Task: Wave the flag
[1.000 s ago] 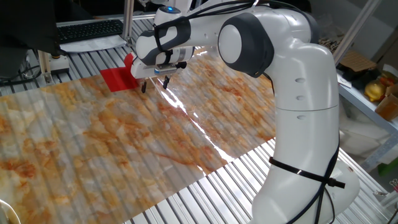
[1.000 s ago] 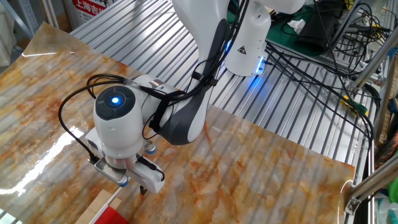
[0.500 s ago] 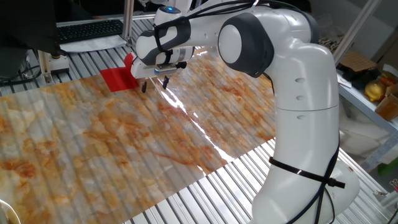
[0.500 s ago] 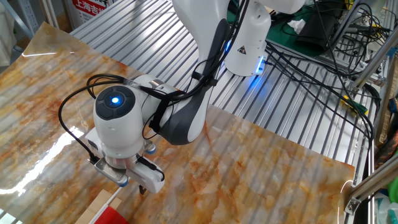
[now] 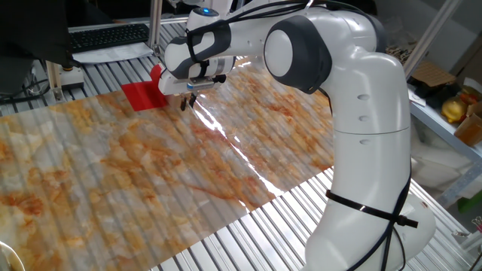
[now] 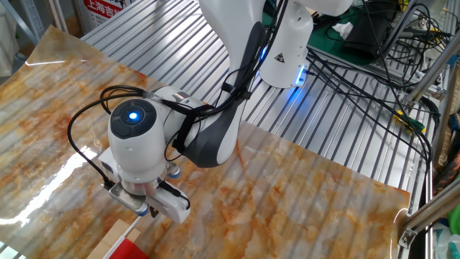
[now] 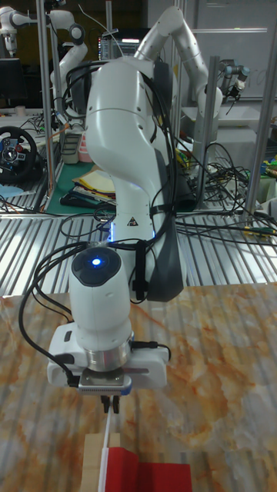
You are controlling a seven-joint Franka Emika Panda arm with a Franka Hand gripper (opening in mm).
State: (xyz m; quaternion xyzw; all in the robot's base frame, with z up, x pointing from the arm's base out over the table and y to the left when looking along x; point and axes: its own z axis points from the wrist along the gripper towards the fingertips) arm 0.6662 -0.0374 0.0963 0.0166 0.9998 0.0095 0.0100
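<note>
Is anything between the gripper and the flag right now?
Nothing visible does. The gripper hangs directly over the flag, jaws together at the top of its thin stick, apparently pinching it.

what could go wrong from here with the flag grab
The gripper looks shut, above the marbled sheet and beside the flag, with no visible grip. If it descends like this it may press the sheet or nudge the flag. The thin pole is a narrow target, so a slight offset could miss it.

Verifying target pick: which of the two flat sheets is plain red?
The small red cloth flag beside the gripper; the large marbled sheet is orange-veined.
</note>
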